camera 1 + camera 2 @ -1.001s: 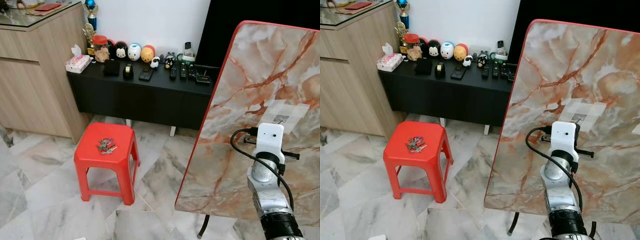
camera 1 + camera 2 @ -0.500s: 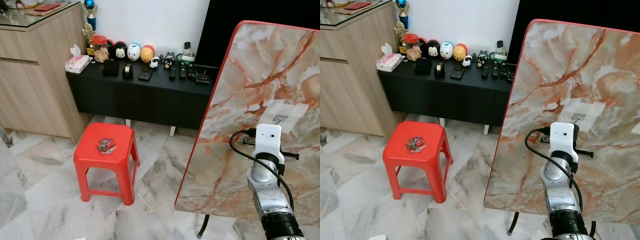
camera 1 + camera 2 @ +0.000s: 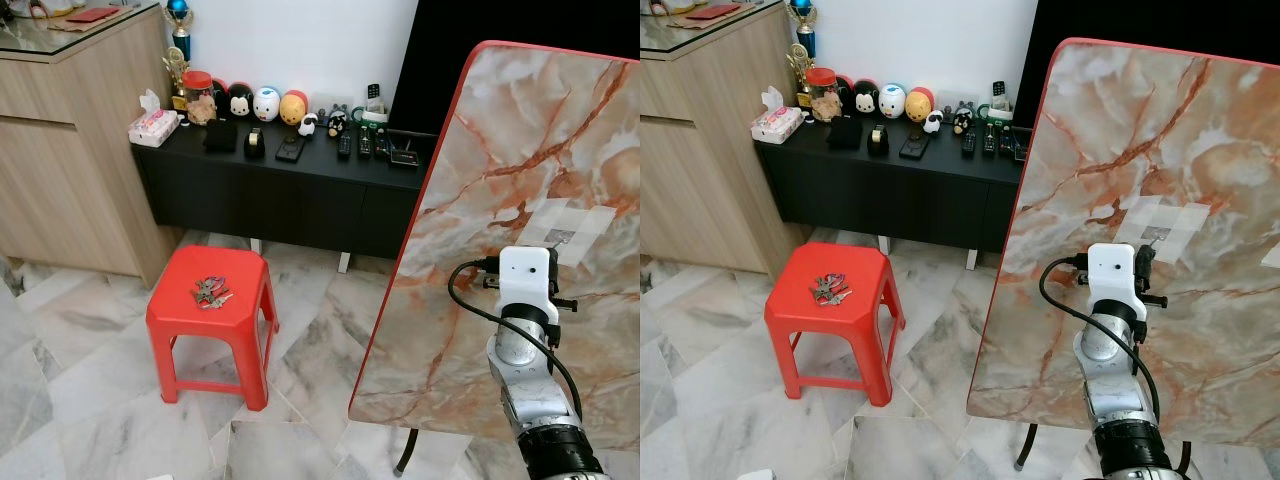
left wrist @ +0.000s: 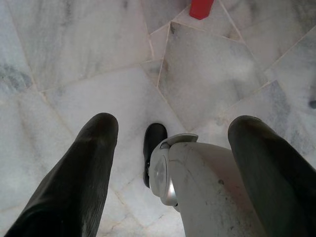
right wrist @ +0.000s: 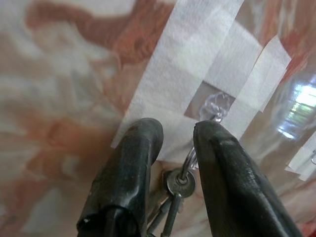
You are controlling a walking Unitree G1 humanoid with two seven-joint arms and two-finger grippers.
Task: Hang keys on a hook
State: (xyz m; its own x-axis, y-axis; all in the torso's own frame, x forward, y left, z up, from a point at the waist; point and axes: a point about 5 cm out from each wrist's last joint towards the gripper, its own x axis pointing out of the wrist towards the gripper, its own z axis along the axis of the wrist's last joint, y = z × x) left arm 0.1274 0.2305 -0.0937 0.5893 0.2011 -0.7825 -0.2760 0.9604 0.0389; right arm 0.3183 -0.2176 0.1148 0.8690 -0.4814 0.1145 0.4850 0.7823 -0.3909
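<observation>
The right claw (image 5: 173,148) presses up to a marble-patterned panel (image 3: 520,200) that stands tilted on its edge, its two black fingers (image 5: 131,168) parted, with a bunch of keys (image 5: 177,185) hanging loose by them. The key ring rises from between the fingertips toward a clear hook (image 5: 215,106), which is fixed to the panel under crossed strips of white tape (image 5: 197,54). From the head camera, the silver right arm (image 3: 525,390) reaches up at five o'clock, its white wrist camera (image 3: 527,280) just below the taped patch. A second bunch of keys (image 3: 212,291) lies on top of a red stool (image 3: 210,320) at nine o'clock, well apart from the panel. Behind the stool a low black bench (image 3: 290,190) carries round toy figures (image 3: 267,103) and remote controls. The left claw (image 4: 173,148) hangs over the marble floor (image 4: 98,59) with its fingers spread wide, holding nothing.
</observation>
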